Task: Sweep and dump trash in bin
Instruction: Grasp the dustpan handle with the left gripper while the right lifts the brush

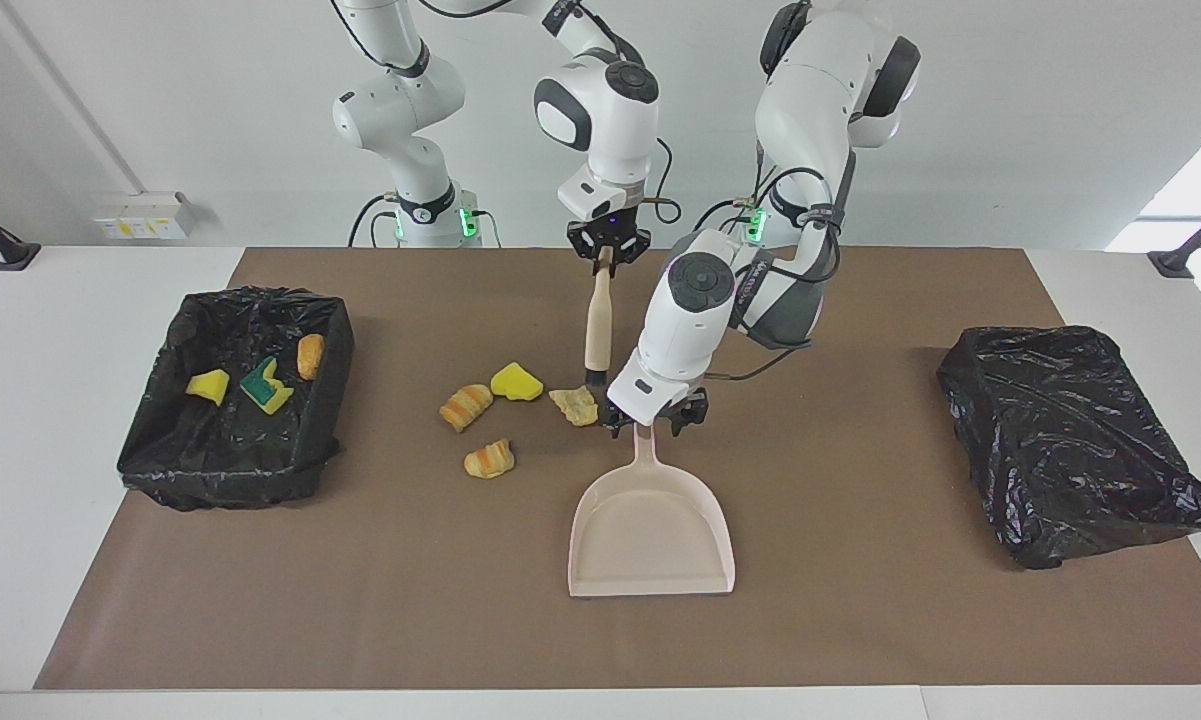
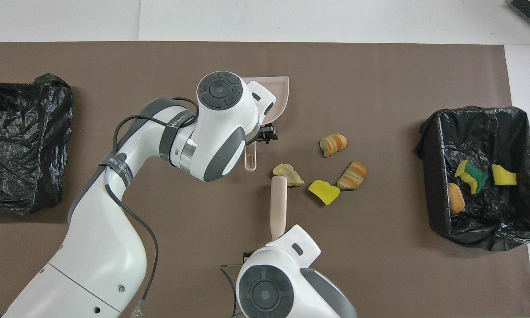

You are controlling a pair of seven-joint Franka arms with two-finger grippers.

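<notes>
The right gripper (image 1: 607,250), at upper centre of the facing view, is clamped on the brush (image 1: 597,325), whose lower end hangs by the pale scrap (image 1: 575,405). The left gripper (image 1: 650,418), spread wide, sits at the dustpan (image 1: 652,525) handle at frame centre; whether it touches is hard to tell. Four pieces of trash (image 1: 490,458) lie mid-tabletop; three more lie in the lined bin (image 1: 235,460) at the frame's left.

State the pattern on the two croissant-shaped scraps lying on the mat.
Tan with orange stripes, clearest in the overhead view: croissant-shaped scraps.
</notes>
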